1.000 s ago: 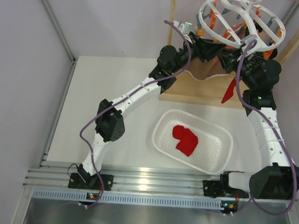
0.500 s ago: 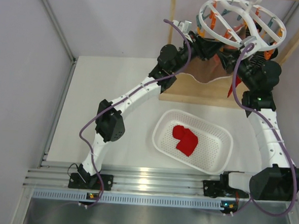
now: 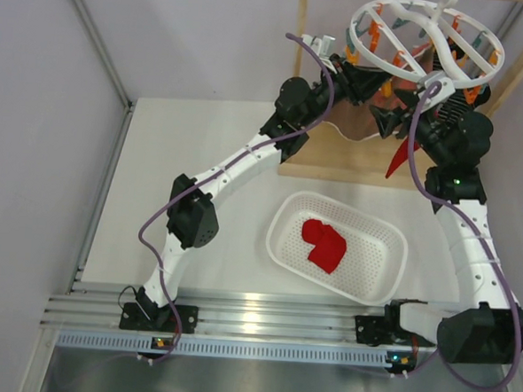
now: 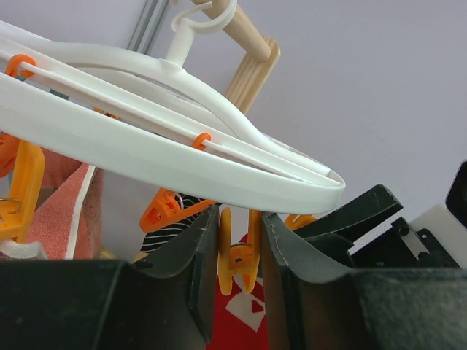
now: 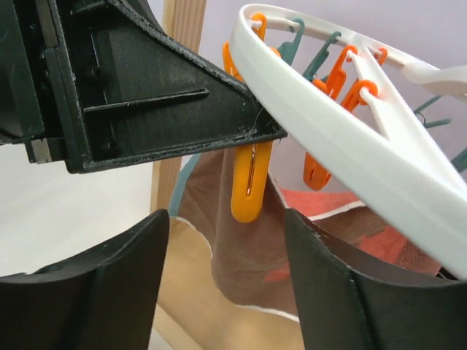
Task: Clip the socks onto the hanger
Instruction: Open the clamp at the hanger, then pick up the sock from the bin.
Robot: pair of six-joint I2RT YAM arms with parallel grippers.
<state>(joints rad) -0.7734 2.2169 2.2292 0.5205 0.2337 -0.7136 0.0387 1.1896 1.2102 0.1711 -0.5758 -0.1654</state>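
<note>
The white ring hanger hangs at the back right with orange and teal clips. My left gripper reaches under its rim; in the left wrist view it is shut on an orange clip, squeezing its handles. A red sock with a white tag hangs just below that clip; it also shows in the top view. A black striped sock hangs behind. My right gripper is open and empty just below the same clip. A second red sock lies in the basket.
The white perforated basket stands mid-table in front of the wooden frame. A large salmon-and-teal sock hangs behind the clips. The left gripper's black finger crosses the top of the right wrist view.
My right gripper has drawn back a little from under the hanger, and its open fingers now show. My left gripper has stayed on the clip.
</note>
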